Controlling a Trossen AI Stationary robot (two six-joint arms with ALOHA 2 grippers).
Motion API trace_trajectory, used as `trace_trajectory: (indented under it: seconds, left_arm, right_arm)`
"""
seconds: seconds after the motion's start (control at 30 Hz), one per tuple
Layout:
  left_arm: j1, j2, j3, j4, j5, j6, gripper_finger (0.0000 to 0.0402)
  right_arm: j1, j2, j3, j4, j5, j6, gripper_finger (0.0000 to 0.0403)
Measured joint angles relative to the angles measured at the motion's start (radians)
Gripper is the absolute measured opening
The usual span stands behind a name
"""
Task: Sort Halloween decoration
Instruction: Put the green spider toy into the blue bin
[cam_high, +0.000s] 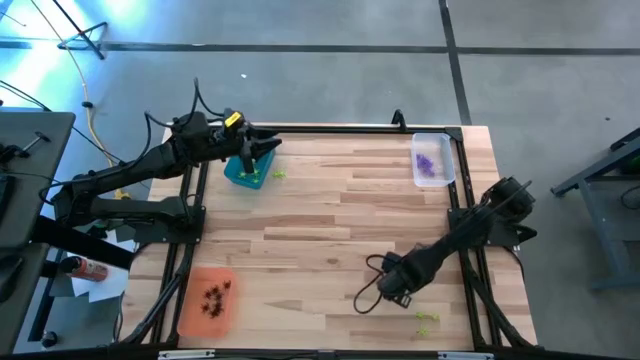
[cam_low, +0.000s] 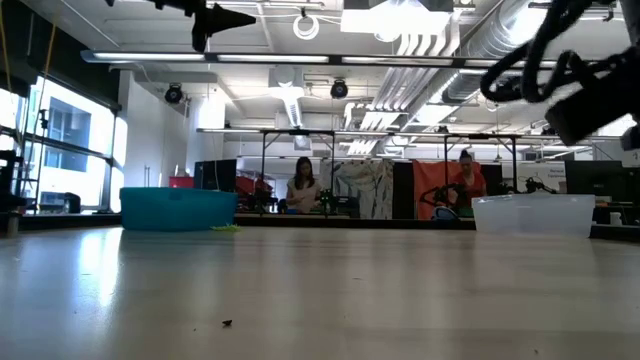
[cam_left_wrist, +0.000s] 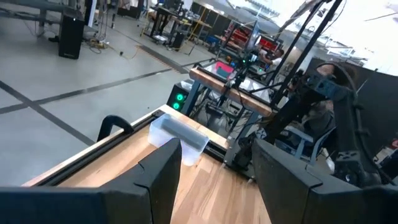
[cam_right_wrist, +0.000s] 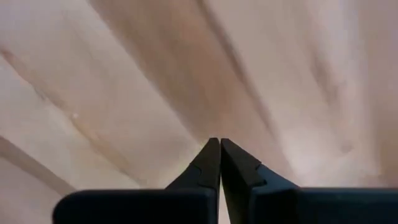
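Note:
The Halloween decoration lies sorted by colour. Purple trinkets (cam_high: 426, 165) sit in the clear tray (cam_high: 447, 160) at the far right. Dark ones (cam_high: 216, 296) are in the orange tray (cam_high: 196, 312) at the near left. Lime green ones (cam_high: 277, 174) lie beside the teal tray (cam_high: 240, 176), and more green ones (cam_high: 427, 320) lie near the front edge. My right gripper (cam_right_wrist: 219, 143) points down over bare wood, shut, left of those near green trinkets. My left gripper (cam_left_wrist: 217, 180) hangs open and level above the teal tray. My right gripper's shut fingertips (cam_right_wrist: 211, 152) point down at the bare wood. No trinket shows between them. I cannot tell whether they touch the table.
A tiny dark speck (cam_low: 227, 322) lies on the wood in the low view. Black frame rails run along the table's left and right edges (cam_high: 462, 215). The middle of the wooden table (cam_high: 330, 215) is bare. People sit at benches far behind the table.

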Motion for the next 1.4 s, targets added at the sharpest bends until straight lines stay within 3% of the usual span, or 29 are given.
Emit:
trace_trajectory:
  seconds: [0.13, 0.33, 0.53, 0.73, 0.93, 1.1, 1.23, 1.4]
  left_arm:
    - [0.000, 0.000, 0.000, 0.015, 0.000, 0.000, 0.0184]
    - [-0.014, 0.026, 0.000, 0.020, -0.002, 0.000, 0.0184]
    - [-0.071, 0.102, 0.000, 0.046, -0.002, 0.019, 0.0184]
    - [-0.143, 0.169, 0.000, 0.074, 0.001, 0.112, 0.0184]
    - [-0.207, 0.233, 0.000, 0.199, -0.004, 0.247, 0.0184]
    - [-0.249, 0.296, 0.000, 0.276, -0.080, 0.346, 0.0184]
    - [-0.257, 0.329, 0.000, 0.316, -0.147, 0.342, 0.0184]
    - [-0.257, 0.360, 0.000, 0.401, -0.149, 0.313, 0.0184]
  right_arm:
    - [-0.047, -0.069, 0.000, -0.075, 0.091, -0.087, 0.0001]
    - [-0.167, -0.218, 0.001, -0.100, 0.351, -0.276, 0.0001]
    - [-0.364, -0.375, 0.001, 0.102, 0.537, -0.504, 0.0000]
    - [-0.562, -0.455, 0.002, 0.606, 0.531, -0.689, 0.0000]
    - [-0.679, -0.432, 0.004, 1.066, 0.427, -0.743, 0.0000]
    - [-0.711, -0.413, 0.005, 1.152, 0.401, -0.727, 0.0000]
    - [-0.702, -0.412, 0.004, 1.154, 0.366, -0.745, 0.0000]
    - [-0.691, -0.412, 0.004, 1.176, 0.370, -0.777, 0.0000]
